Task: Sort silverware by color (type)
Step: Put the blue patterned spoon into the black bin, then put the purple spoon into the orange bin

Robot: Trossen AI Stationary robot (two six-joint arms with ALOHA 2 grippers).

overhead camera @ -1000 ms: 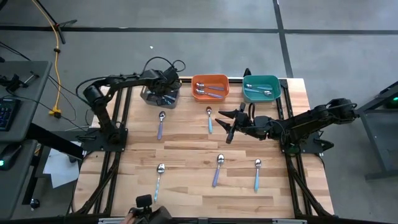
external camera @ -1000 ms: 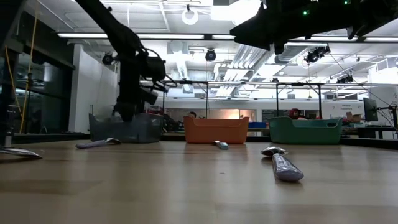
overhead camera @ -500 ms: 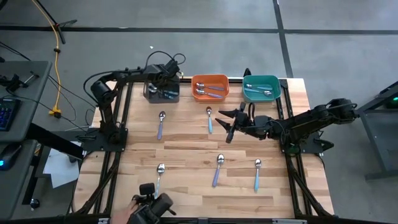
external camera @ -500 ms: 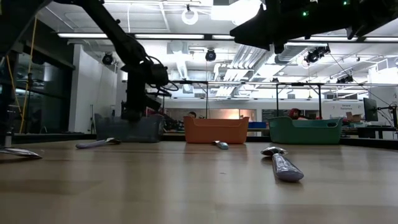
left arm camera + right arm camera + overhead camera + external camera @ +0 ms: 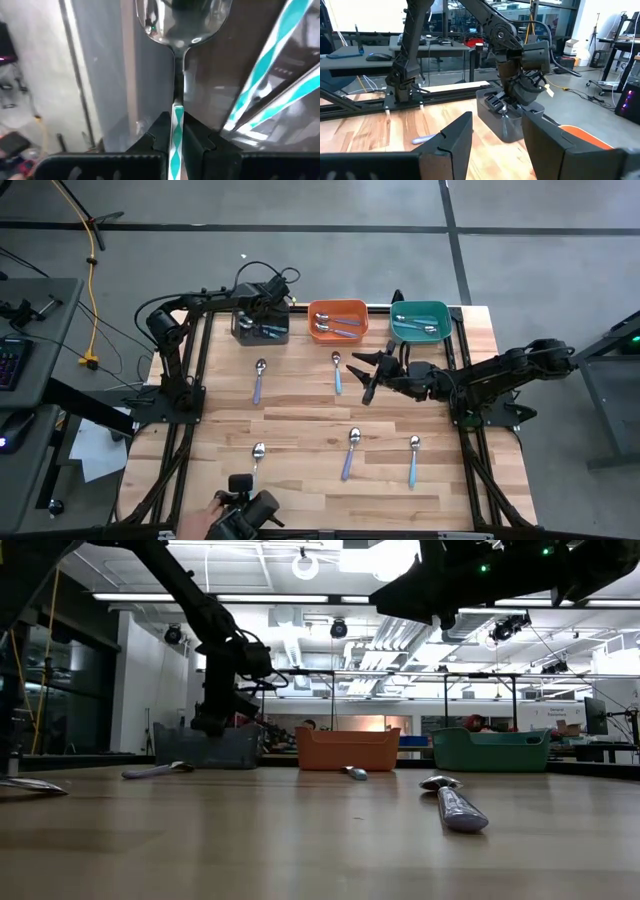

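My left gripper [image 5: 262, 318] hangs over the grey bin [image 5: 240, 332] at the far left and is shut on a spoon [image 5: 182, 20] with a silver bowl and a teal-and-white striped handle. More striped-handled spoons [image 5: 280, 65] lie in that bin. My right gripper [image 5: 360, 378] hovers open above the table's middle, right of a blue-handled spoon [image 5: 337, 372]. Several other spoons lie flat on the table: [image 5: 258, 380], [image 5: 257, 460], [image 5: 350, 452], [image 5: 413, 458]. My left gripper pinches the spoon's striped handle [image 5: 177, 117] between its two fingers [image 5: 155, 135]. It comes from above, pointing down, and the fingers lie along the handle. The spoon hangs below them with its bowl [image 5: 504, 122] down inside the grey bin. I cannot tell whether the bowl touches the bin.
The orange bin [image 5: 352, 308] and the teal bin [image 5: 440, 315] stand along the far edge and hold spoons. A person's hand with a dark device [image 5: 240, 515] shows at the near edge. Bare wood lies between the scattered spoons.
My left gripper has moved a little toward the table's far edge and right over the grey bin, still shut on the spoon, and is still moving slowly. The grey bin has shifted slightly toward the far edge with it.
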